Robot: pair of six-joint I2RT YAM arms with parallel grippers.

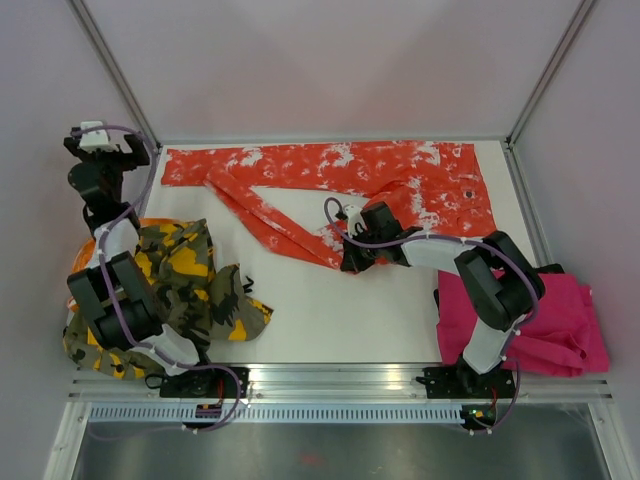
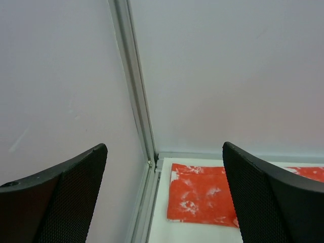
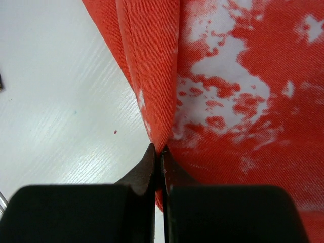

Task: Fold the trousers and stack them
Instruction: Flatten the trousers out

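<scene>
Seen from the top camera, the orange-red trousers (image 1: 330, 185) lie spread along the far edge of the white table (image 1: 330, 320), reaching from about 10 o'clock to 2 o'clock. The broad waist end sits to the right. One leg runs flat toward the far left corner, and a second band of the cloth slants down toward the table's centre.

My right gripper (image 1: 350, 260) is low on that slanting band, just right of centre. Its wrist camera shows the right gripper (image 3: 159, 154) clenched, the two black fingertips pressed together on a raised fold of the splattered cloth (image 3: 243, 76), with bare table at 9 o'clock of the pinch.

My left gripper (image 1: 100, 150) is raised at 10 o'clock, beside the metal corner post (image 2: 134, 101) of the enclosure. From the wrist view the left gripper (image 2: 164, 147) is released: its fingers (image 2: 76, 192) stand wide apart with nothing between them. One end of the orange-red trousers (image 2: 200, 200) lies flat on the table beyond.

The camouflage trousers (image 1: 190, 280) sit in a crumpled heap at 8 o'clock, partly under the left arm. The pink trousers (image 1: 560, 320) lie at 4 o'clock, at the right edge of the table and partly hidden by the right arm.
</scene>
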